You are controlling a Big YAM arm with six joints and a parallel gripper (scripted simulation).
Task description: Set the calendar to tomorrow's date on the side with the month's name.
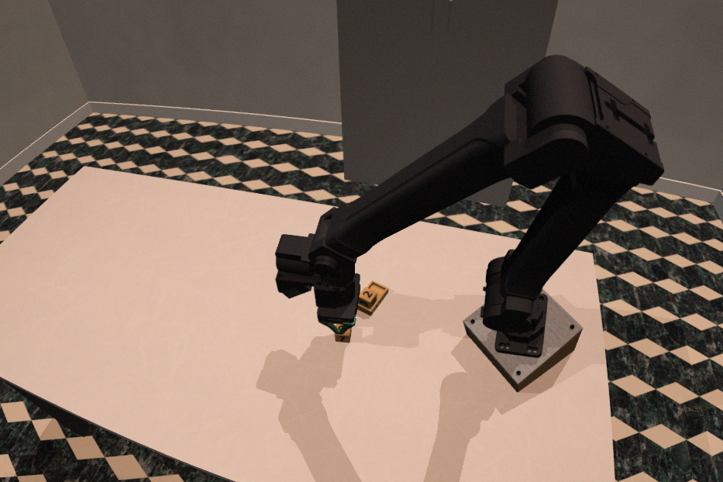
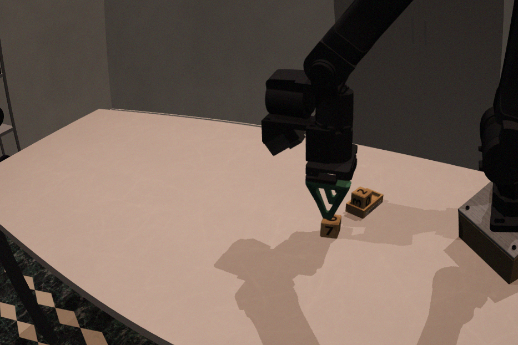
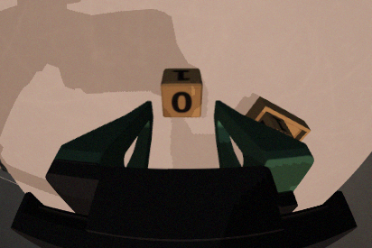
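Note:
A loose wooden cube (image 1: 342, 336) (image 2: 330, 227) (image 3: 181, 99) stands flat on the table, 0 on top and 7 towards the exterior camera; the wrist view also shows a 1 on a side. My gripper (image 2: 327, 216) (image 3: 183, 108) is open, pointing down at about the cube's top, with a gap on each side of the cube in the wrist view. The wooden tray (image 1: 384, 294) (image 2: 355, 210) (image 3: 285, 113) lies flat nearby. A second cube (image 1: 369, 295) (image 2: 361, 197) stands in one end of it, 2 on top, 3 and 0 on sides. The tray's other end is empty. A finger partly hides the tray in the wrist view.
The arm's metal base block (image 1: 518, 363) (image 2: 507, 256) stands on the table (image 1: 146, 284) (image 2: 145, 183), to the right of the tray. The tray is close beside the gripper, on the right in the wrist view. Arm shadows fall across the table.

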